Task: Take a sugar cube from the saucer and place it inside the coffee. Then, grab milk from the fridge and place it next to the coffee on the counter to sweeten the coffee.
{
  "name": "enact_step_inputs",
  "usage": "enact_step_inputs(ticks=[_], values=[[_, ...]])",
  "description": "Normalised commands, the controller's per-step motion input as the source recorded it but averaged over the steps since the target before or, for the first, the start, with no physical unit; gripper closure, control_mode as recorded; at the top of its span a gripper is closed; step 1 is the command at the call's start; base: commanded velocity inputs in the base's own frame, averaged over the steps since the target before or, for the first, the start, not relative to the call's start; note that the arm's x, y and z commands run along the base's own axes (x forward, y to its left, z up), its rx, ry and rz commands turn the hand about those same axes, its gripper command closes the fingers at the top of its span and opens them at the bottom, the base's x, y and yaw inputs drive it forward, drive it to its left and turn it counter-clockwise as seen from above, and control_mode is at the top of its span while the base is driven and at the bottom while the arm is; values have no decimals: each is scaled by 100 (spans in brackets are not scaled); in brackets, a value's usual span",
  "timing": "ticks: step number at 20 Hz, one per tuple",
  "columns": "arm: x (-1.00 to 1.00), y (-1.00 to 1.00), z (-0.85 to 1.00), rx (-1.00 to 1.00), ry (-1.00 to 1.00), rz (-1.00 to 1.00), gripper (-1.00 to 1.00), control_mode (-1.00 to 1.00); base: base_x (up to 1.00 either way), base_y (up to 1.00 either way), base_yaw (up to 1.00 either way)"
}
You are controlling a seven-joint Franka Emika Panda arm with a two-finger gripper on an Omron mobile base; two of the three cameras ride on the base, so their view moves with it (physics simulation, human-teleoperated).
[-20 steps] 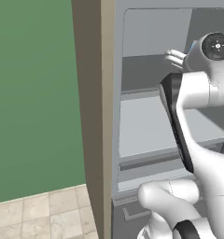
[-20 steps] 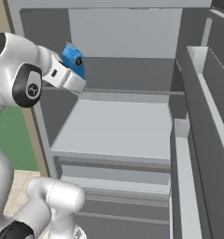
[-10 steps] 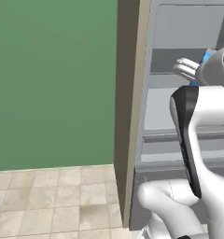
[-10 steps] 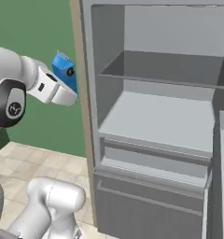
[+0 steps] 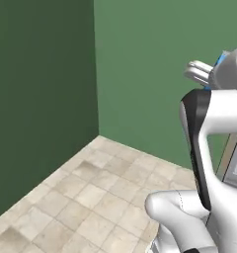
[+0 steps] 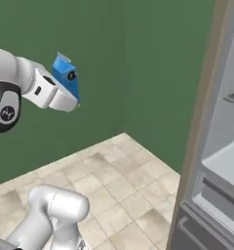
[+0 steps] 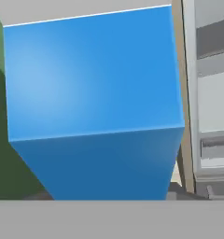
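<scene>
- Gripper [image 6: 72,95] clamped on the milk [image 6: 66,78], held high in the air on the left of the right base view, in front of the green wall [image 6: 153,73].
- Blue carton tilted, with a small dark round mark on its face and its gabled top pointing up and away from the white hand.
- From the left base view, just a sliver of blue milk [image 5: 220,60] peeking past the wrist at the right edge, with pale fingers [image 5: 198,72] jutting left beside it.
- In the hand view, blue milk [image 7: 93,107] very close to the lens, two flat faces meeting along a slanted edge; finger tips not discernible there.
- Fridge [image 6: 221,161] open at the right edge of the right base view, well apart from the carton: pale shelves, a drawer front low down, grey body.
- Beige panel [image 6: 199,122] running upright along the fridge's near side, between the interior and the green wall.
- Same fridge [image 7: 209,93] seen past the carton's right side in the hand view, tan strip [image 7: 181,84] just beside the blue.
- Beige tiled floor [image 5: 86,197] below, meeting dark green walls in a corner [image 5: 96,69].
</scene>
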Motion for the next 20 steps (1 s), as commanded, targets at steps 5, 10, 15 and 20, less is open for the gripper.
enact_step_inputs(ticks=[5,10,15,20], values=[[0,0,0,0,0,0,100,100,-21,14,100],[0,0,0,0,0,0,100,100,-4,8,100],[0,0,0,0,0,0,100,100,9,0,100],[0,0,0,0,0,0,100,100,19,0,100]])
